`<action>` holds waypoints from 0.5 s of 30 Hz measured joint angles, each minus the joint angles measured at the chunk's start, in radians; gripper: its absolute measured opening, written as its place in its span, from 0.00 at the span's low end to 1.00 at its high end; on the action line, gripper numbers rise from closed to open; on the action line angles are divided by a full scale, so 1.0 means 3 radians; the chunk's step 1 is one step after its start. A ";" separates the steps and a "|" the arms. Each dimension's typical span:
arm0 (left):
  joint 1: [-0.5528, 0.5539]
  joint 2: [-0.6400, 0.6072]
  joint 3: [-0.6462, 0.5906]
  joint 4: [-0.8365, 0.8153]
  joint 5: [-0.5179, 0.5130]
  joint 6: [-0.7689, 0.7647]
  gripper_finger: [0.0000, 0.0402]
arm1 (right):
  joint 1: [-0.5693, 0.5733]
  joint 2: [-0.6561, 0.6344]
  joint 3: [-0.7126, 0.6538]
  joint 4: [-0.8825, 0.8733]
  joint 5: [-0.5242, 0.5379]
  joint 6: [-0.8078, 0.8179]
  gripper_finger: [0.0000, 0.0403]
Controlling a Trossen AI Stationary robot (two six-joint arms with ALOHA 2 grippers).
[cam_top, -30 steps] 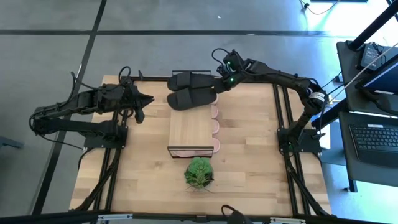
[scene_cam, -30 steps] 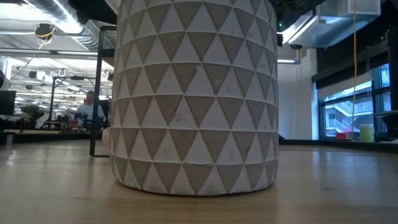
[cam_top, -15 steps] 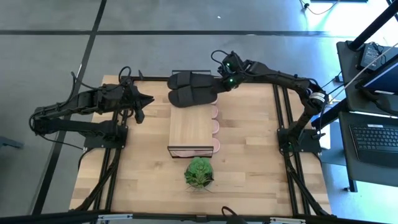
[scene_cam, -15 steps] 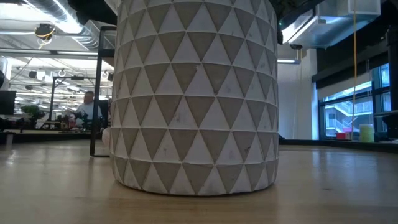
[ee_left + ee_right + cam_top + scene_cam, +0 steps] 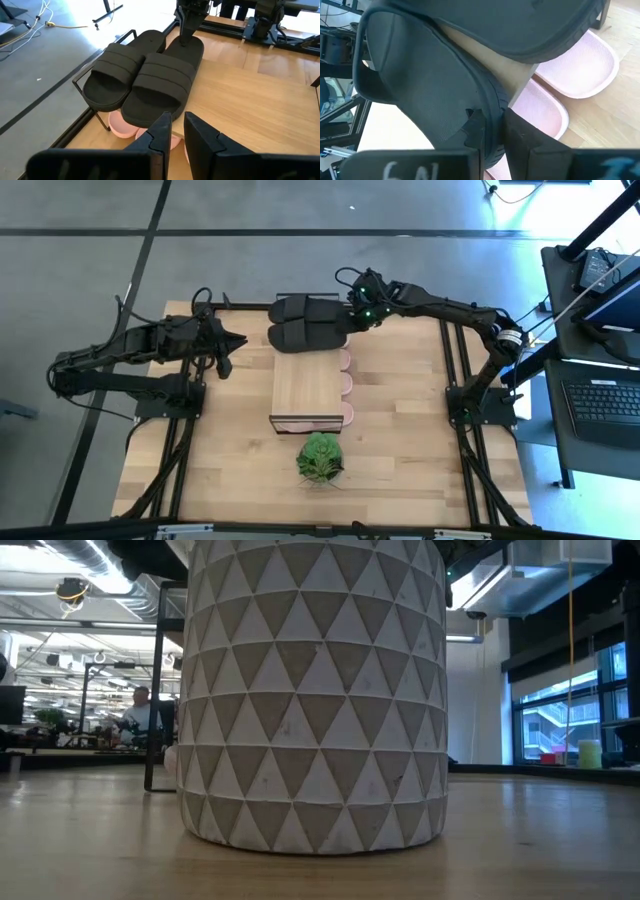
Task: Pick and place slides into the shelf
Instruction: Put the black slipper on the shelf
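Black foam slide (image 5: 308, 335) — likely light, flexible — pinched at its heel rim by right gripper (image 5: 352, 317); left gripper (image 5: 226, 352) idles, jaws narrow.

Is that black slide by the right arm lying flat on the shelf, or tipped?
Flat, strap up: the black slide lies on the shelf top beside its twin, the right gripper pinching its heel rim.

The light-wood bench (image 5: 400, 430) carries the shelf (image 5: 307, 388) at its middle. Two black slides (image 5: 308, 323) lie side by side on the shelf's plank top at its twelve o'clock end. Pink slides (image 5: 345, 385) poke out from under the plank at three o'clock. At six o'clock from the shelf stands a potted plant (image 5: 320, 457), close to its end.
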State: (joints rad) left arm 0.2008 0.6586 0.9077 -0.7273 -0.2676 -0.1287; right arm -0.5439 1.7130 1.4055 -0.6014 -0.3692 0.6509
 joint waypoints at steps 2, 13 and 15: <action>-0.0001 0.0000 0.0000 0.0000 0.0000 0.0000 0.11 | 0.0009 0.0000 0.0000 0.0000 0.0013 -0.0002 0.13; 0.0000 0.0000 0.0000 0.0001 0.0000 0.0000 0.11 | 0.0036 0.0000 -0.0001 -0.0003 0.0018 0.0000 0.13; -0.0001 0.0000 0.0000 0.0003 0.0000 0.0001 0.11 | 0.0036 0.0000 -0.0001 -0.0004 0.0017 -0.0001 0.13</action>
State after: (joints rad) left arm 0.2007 0.6586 0.9077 -0.7265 -0.2676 -0.1286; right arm -0.5331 1.7130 1.4052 -0.6025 -0.3641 0.6506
